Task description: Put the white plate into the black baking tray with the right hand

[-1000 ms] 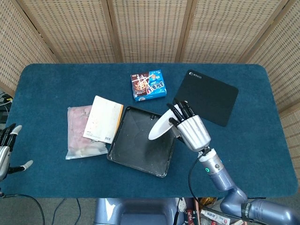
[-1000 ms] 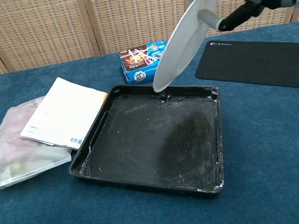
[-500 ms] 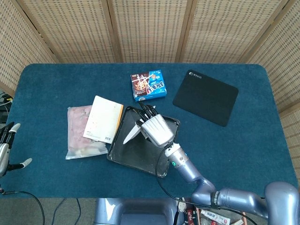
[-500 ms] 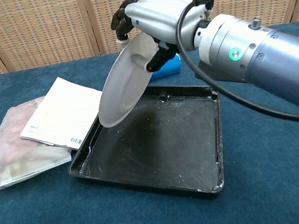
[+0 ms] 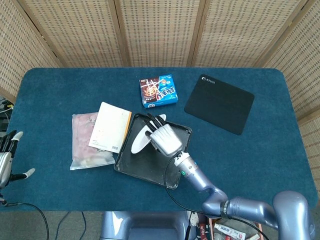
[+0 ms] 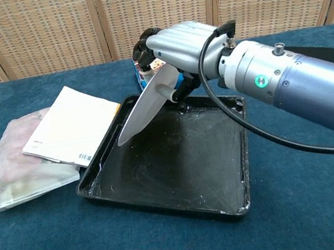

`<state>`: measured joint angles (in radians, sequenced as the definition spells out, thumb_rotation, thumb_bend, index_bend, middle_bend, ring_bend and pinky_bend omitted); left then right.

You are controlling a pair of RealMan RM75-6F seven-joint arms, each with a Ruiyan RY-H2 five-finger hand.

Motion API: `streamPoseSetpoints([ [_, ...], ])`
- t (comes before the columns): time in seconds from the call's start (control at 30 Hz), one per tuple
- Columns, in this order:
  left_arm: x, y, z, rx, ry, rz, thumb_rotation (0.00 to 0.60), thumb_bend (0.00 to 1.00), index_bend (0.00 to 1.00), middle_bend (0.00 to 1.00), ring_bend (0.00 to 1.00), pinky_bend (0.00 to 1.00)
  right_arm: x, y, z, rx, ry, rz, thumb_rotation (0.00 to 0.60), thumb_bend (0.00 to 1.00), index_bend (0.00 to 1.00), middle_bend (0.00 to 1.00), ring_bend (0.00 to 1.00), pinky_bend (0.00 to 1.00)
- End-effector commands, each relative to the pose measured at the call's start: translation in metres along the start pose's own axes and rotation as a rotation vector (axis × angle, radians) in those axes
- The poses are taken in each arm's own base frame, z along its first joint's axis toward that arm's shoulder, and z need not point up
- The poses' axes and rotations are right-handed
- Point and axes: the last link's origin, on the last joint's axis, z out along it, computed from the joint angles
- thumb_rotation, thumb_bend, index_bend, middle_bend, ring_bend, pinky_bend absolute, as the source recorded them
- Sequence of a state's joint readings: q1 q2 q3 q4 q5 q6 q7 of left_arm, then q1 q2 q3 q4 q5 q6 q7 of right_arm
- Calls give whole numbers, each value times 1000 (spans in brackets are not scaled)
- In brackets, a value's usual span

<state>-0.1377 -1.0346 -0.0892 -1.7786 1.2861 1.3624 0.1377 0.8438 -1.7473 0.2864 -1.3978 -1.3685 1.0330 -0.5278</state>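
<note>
My right hand [image 5: 164,138] [image 6: 175,47] grips the white plate [image 5: 139,143] [image 6: 144,108] by its upper rim. The plate is tilted steeply, its lower edge hanging just above the left part of the black baking tray [image 5: 145,165] [image 6: 179,167]. The tray lies at the middle of the blue table, scuffed and with nothing lying in it. My left hand [image 5: 6,160] shows at the far left edge of the head view, fingers apart and holding nothing.
A white booklet [image 5: 110,126] [image 6: 70,127] lies on a pink plastic bag [image 5: 82,140] [image 6: 9,164] just left of the tray. A blue snack box [image 5: 158,91] and a black mat [image 5: 219,103] lie behind the tray.
My right hand has carried the plate from the tray's right side leftwards over the tray and lowered it. The plate now tilts flatter, closer to the tray floor.
</note>
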Motion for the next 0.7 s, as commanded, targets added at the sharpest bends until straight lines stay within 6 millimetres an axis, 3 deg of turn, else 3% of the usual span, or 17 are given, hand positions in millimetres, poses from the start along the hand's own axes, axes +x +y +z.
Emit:
streamPoseSetpoints([
  [0.03,-1,1,-1,-2,-3,4,600,0,0,0,0,0,0,5,-9,14,-59,-44,600,115,314,91,0,127],
  [0.1,-2,3,-1,-5,-5,7,600,0,0,0,0,0,0,7,-14,23,-97,-85,600,19,237,47,0,103],
  [0.33,-4,6,-2,-9,-7,14,600,0,0,0,0,0,-2,2,-20,72,-174,-212,600,0,63,0,0,71],
  [0.5,-4,5,-1,-3,-5,14,600,0,0,0,0,0,3,-1,-24,73,-174,-224,600,0,14,0,0,31],
  [0.7,-4,6,-2,-12,-7,12,600,0,0,0,0,0,27,18,-42,32,-142,-251,600,0,0,0,0,9],
])
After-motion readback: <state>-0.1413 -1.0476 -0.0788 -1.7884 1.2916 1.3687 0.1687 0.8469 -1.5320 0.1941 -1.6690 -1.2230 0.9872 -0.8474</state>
